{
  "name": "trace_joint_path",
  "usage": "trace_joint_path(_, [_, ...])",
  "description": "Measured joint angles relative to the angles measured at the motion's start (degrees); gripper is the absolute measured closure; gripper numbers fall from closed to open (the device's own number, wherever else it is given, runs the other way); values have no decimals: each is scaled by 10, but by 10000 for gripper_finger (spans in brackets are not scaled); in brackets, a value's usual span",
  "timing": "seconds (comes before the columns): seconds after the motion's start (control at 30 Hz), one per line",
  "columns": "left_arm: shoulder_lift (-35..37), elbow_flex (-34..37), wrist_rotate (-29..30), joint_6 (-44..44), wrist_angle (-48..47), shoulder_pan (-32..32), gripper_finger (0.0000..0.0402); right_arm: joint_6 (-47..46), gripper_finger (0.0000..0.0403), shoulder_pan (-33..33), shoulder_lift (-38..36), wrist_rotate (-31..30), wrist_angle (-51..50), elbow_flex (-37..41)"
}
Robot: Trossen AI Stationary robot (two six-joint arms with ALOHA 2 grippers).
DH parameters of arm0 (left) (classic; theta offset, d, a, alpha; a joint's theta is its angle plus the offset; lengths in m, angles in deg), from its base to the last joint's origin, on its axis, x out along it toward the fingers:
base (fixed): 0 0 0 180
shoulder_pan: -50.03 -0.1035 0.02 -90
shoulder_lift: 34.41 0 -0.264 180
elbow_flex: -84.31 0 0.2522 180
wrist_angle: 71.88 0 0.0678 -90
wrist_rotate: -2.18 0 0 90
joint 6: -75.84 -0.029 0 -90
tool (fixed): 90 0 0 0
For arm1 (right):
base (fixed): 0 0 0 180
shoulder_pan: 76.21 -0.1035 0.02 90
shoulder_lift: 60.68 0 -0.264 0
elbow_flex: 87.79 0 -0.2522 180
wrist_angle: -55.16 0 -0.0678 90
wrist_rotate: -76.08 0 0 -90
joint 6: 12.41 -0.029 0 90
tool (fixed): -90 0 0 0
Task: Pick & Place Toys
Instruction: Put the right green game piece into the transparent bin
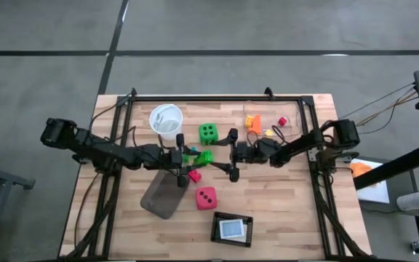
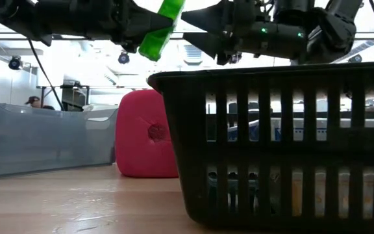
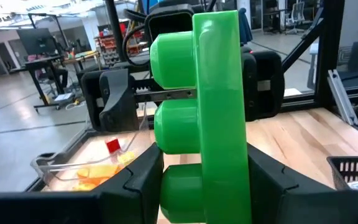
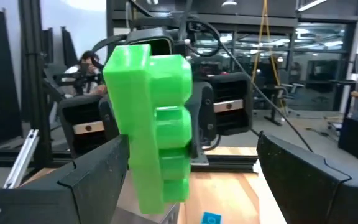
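Note:
My left gripper [image 1: 186, 156] is shut on a long green brick [image 1: 201, 156], held high above the table's middle; the brick also shows in the left wrist view [image 3: 207, 106], the right wrist view [image 4: 151, 118] and the low view [image 2: 161, 29]. My right gripper [image 1: 228, 155] faces it from the table's right, open wide, its fingers [image 4: 92, 180] just short of the brick and touching nothing. A green die [image 1: 208, 132], a pink-red die [image 1: 206, 197], a small pink brick [image 1: 194, 175], and orange [image 1: 252, 122], yellow [image 1: 269, 132] and red [image 1: 282, 121] bricks rest on the table. My left gripper pinches the green brick partway along its length, one finger on the studded face [image 3: 179, 196] and one on the opposite smooth face. The fingers come about level from the table's left and lie across the brick. The brick is lifted clear and stands nearly upright, tilted a little toward my right gripper.
A flat grey tray [image 1: 162, 198] lies under the left gripper. A black slatted basket [image 1: 233, 229] stands near the front edge and fills the low view [image 2: 278, 143]. A clear round container [image 1: 166, 120] stands at the back. A black frame [image 1: 217, 98] borders the table.

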Motion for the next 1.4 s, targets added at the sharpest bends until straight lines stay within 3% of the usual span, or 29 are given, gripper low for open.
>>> trace_joint_path(0.7, [-23,0,-1,-29,32,-12,241,-36,56,7,-4,100,0,-11])
trace_joint_path(1.4, [-23,0,-24,-22,42,-19,241,-23,56,6,15,64,-90,-92])
